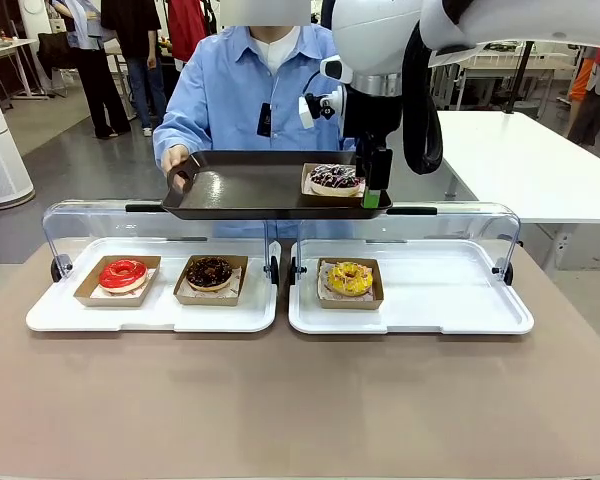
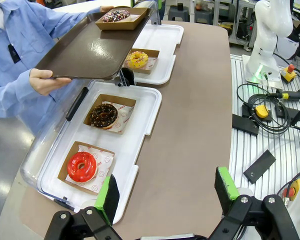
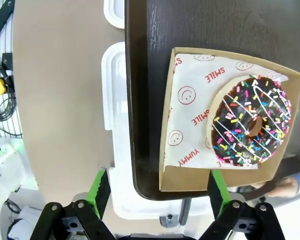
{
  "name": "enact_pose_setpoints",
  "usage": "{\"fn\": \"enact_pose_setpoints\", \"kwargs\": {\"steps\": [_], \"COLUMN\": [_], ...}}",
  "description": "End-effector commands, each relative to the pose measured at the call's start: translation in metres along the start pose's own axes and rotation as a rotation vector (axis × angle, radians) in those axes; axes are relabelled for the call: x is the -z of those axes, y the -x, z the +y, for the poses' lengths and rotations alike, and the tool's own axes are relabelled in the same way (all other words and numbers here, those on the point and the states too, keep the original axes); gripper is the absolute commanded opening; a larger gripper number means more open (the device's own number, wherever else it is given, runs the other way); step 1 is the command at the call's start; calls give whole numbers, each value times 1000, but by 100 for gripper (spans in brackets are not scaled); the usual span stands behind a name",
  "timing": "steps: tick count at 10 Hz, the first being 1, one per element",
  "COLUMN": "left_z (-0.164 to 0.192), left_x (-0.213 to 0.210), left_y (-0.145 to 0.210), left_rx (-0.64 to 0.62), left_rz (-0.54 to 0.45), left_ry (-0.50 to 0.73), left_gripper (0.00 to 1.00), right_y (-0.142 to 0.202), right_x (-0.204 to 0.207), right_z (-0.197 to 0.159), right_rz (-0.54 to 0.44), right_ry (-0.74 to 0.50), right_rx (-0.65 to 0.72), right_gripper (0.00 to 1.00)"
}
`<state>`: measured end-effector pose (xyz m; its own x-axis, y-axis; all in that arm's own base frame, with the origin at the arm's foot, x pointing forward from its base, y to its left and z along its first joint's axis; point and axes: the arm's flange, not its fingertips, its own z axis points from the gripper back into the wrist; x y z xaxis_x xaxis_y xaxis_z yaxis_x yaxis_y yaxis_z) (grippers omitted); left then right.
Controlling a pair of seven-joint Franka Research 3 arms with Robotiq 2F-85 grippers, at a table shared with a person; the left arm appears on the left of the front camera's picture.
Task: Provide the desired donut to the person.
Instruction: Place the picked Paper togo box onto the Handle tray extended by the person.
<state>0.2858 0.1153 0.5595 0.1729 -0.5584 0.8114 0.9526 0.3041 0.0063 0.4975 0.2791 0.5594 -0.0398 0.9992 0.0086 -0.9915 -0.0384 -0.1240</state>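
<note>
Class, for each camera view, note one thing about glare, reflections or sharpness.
Front view: soft, even light, pale sheen on the dark tray. Left wrist view: a bright glare patch on that tray. Right wrist view: the sprinkled donut is crisp; the tray around it shows mottled reflections.

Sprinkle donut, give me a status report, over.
Left gripper open, holding nothing. Right gripper open at box edge. Sprinkle donut in box on tray, person holding it. Nothing blocking.
</note>
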Motion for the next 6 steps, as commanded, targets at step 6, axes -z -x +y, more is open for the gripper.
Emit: {"fn": "enact_pose_setpoints", "kwargs": {"steps": [6], "left_z": [1], "left_x": [-1], "left_y": [0], "left_rx": [11], "left_rz": [-17], "left_ry": [2], "left_gripper": [100], "right_y": [129], "right_x": [-34], "right_z": [76], "right_rz": [-62], "right_ry": [113], "right_rx": [109], "right_gripper": [100]}}
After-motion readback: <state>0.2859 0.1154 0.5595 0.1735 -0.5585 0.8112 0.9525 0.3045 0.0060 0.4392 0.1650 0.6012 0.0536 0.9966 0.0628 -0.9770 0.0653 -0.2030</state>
